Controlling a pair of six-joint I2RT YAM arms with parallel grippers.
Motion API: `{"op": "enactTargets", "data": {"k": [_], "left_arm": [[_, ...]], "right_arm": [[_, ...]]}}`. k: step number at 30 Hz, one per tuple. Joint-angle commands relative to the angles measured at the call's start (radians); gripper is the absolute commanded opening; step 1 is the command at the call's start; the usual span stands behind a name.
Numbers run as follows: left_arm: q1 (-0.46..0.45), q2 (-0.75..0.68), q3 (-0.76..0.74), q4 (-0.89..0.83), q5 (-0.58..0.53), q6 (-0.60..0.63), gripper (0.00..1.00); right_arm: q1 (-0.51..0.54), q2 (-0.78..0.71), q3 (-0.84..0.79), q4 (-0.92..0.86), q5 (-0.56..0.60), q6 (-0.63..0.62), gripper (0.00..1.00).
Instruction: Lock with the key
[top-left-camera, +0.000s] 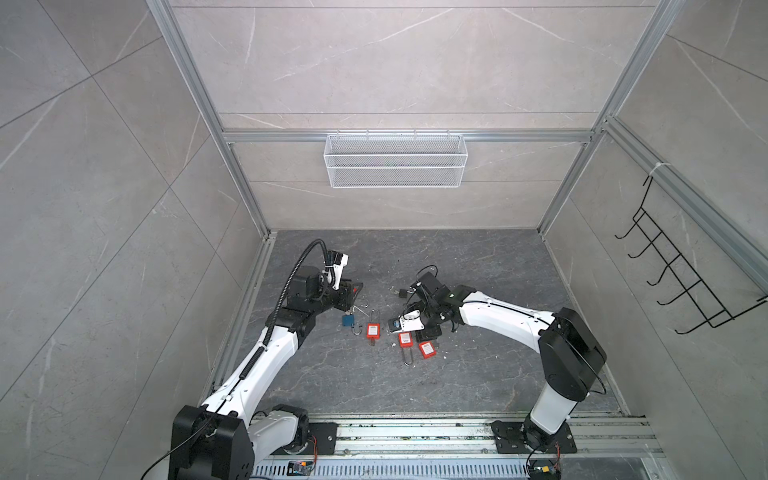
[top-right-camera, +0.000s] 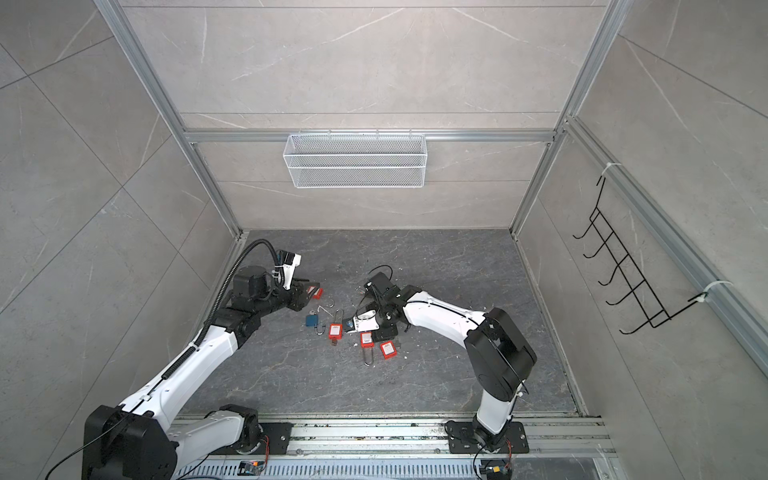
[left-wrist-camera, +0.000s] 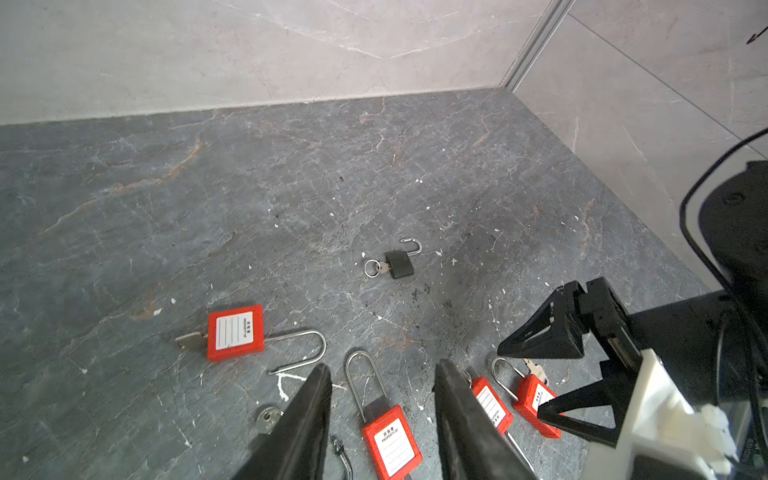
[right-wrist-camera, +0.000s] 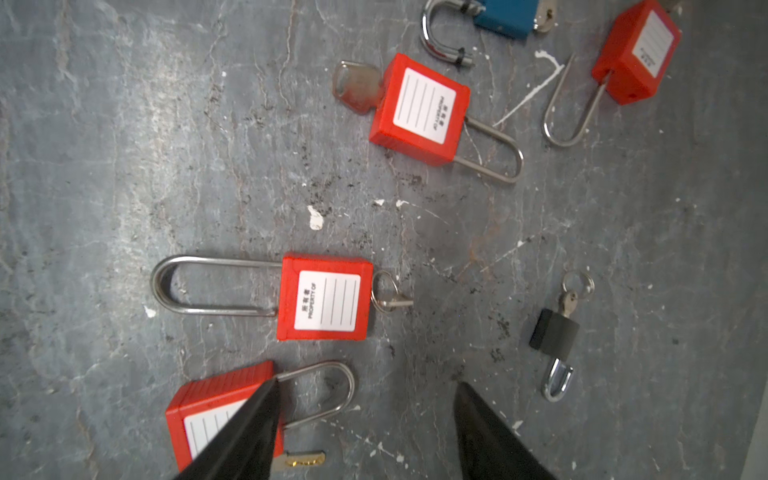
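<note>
Several red padlocks with long steel shackles lie on the dark stone floor, each with a key in its base. My left gripper is open and hovers over one red padlock, which lies on the floor between its fingers, untouched. Beyond it lies another red padlock with its shackle sprung open and its key inserted. My right gripper is open with bare floor between its fingers; one finger overlaps a red padlock with a brass key. In a top view both grippers sit over the cluster.
A small black padlock with a key ring lies further back, shackle open. A blue padlock lies by the left gripper. A white wire basket hangs on the back wall and a black hook rack on the right wall.
</note>
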Motion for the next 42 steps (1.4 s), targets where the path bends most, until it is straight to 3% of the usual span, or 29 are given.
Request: {"op": "enactTargets", "data": {"k": [1,10,15,22,26,30,35,42], "left_arm": [[0.004,-0.024,0.009,-0.025,-0.028,-0.031,0.43],[0.004,-0.039,0.0,-0.069,-0.013,0.004,0.44],[0.003,-0.058,-0.01,-0.084,-0.01,0.016,0.44],[0.003,-0.077,-0.017,-0.103,-0.011,0.028,0.44],[0.004,-0.077,-0.02,-0.099,-0.008,0.024,0.44],[0.005,-0.077,-0.018,-0.095,0.0,0.02,0.44],[0.003,-0.075,-0.017,-0.092,0.009,0.022,0.44],[0.004,-0.078,-0.013,-0.094,0.016,0.013,0.45]], "right_arm": [[0.04,0.042,0.007,0.024,0.05,0.012,0.68],[0.098,0.118,0.068,-0.024,0.061,0.163,0.69],[0.143,0.173,0.079,0.008,0.16,0.238,0.76],[0.162,0.191,0.073,0.125,0.279,0.334,0.77],[0.163,0.176,0.124,0.097,0.231,0.418,0.77],[0.161,0.118,0.108,0.069,0.2,0.388,0.78],[0.161,0.066,0.031,0.018,0.279,0.278,0.79],[0.158,0.015,-0.087,0.072,0.333,0.241,0.81]]}}
